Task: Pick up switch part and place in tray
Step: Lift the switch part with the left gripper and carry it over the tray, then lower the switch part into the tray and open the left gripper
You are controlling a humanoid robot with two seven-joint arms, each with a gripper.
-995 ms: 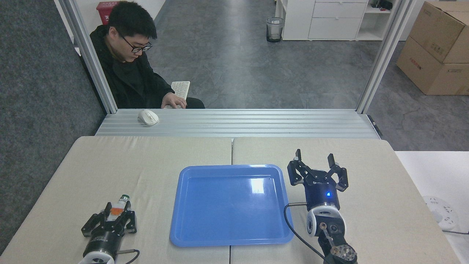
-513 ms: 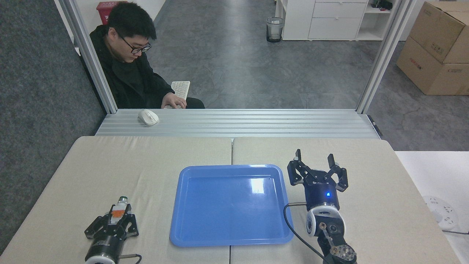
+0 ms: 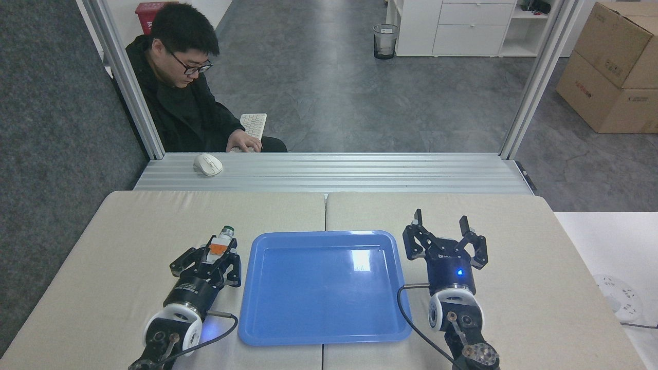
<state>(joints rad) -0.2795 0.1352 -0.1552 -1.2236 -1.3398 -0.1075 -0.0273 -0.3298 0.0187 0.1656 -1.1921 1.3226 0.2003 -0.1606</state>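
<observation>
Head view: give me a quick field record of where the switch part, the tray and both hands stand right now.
switch part: held in the left hand, dark cap pointing away from the robot, just left of the tray
left hand: shut on the switch part, beside the tray's left rim
tray: blue, empty, centred on the table
right hand: open, holding nothing, right of the tray
task status: part not yet in the tray

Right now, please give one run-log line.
left gripper: shut on white-orange switch part | beside glossy blue plastic tray, empty | right gripper: open
</observation>
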